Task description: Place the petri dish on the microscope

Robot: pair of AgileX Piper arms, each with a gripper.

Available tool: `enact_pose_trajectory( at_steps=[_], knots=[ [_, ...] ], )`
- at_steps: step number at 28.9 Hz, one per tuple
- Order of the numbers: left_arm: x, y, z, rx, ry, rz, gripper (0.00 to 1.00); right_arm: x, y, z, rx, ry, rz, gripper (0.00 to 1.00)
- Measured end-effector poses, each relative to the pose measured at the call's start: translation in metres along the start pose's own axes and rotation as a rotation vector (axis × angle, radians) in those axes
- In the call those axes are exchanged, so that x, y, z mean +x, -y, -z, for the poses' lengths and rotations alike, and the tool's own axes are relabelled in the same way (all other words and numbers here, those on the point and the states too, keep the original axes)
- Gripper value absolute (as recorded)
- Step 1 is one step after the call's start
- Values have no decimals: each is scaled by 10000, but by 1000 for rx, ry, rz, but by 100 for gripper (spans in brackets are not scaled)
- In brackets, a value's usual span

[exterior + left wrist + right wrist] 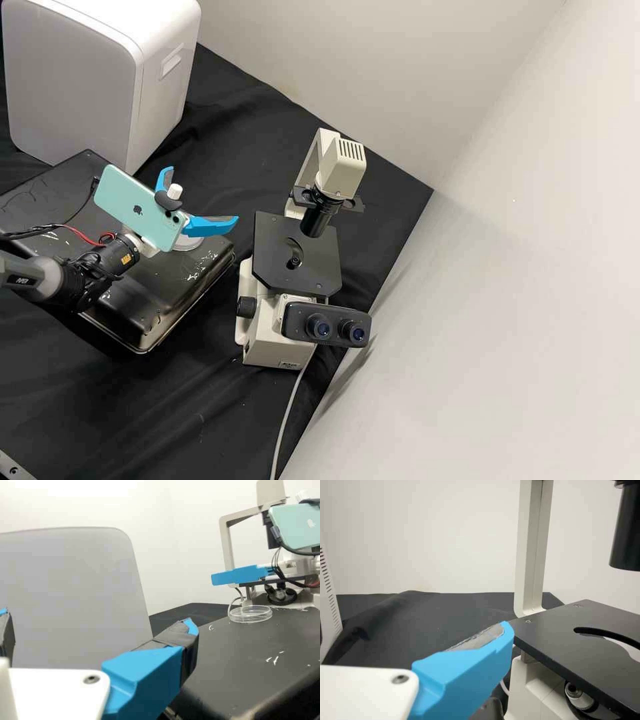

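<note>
Wide open, the right gripper (200, 197) hangs over the dish (250, 613) — no grasp yet.
It lies on the black box (160, 293) beside the microscope (267, 333); its thin, slick rim could slip from the fingers (213, 225), or the condenser (313, 220) over the stage (320, 267) could knock it. The left gripper (95, 620), wide too, faces a white appliance (75, 580).

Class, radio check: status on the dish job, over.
Copy: left gripper open; right gripper open above petri dish on black case; condenser overhangs microscope stage.
</note>
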Motion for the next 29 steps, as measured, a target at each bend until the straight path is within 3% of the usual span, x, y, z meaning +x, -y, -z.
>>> enact_pose_trajectory(
  at_steps=[5, 17, 29],
  knots=[
    [0, 2, 5, -16, -3, 1, 100, 0, 1, -1, 0, 1, 1, 100],
    [1, 3, 5, -16, -3, 2, 100, -4, 4, -4, 0, 1, 1, 100],
    [2, 4, -3, -17, 1, 2, 100, -214, 141, -108, -1, 6, 22, 100]
  ],
)
